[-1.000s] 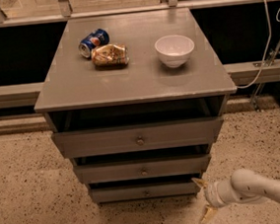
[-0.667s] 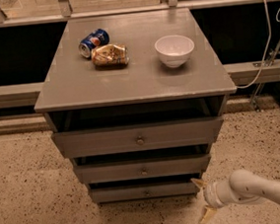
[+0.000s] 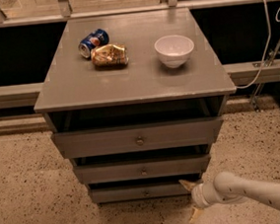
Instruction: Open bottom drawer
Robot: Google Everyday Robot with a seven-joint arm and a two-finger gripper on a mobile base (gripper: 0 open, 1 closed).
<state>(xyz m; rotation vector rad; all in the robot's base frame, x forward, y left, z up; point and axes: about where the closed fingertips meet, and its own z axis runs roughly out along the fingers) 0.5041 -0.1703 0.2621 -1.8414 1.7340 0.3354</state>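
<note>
Moving left, low on the right with the gripper (image 3: 190, 200), jaws spread wide, one above the other, holding nothing. Level with the right end of the bottom drawer (image 3: 133, 193), lowest of three grey fronts under the bench (image 3: 142, 86); cannot tell whether touching that corner or just clear of it. Well to the side of the small round knob (image 3: 147, 193) at the front's centre.

Could go wrong by closing here, on a flat edge offering no grip, and sliding off. Could catch the middle drawer (image 3: 143, 169) by rising too far, opening the wrong one. Might skew and jam the drawer by pulling from one end instead of the knob. Might scrape the speckled floor (image 3: 34, 193), being so low. Unlikely to disturb the white bowl (image 3: 174, 50), blue can (image 3: 93, 41) or crumpled snack bag (image 3: 109, 55) unless yanking hard enough to shake the unit.
</note>
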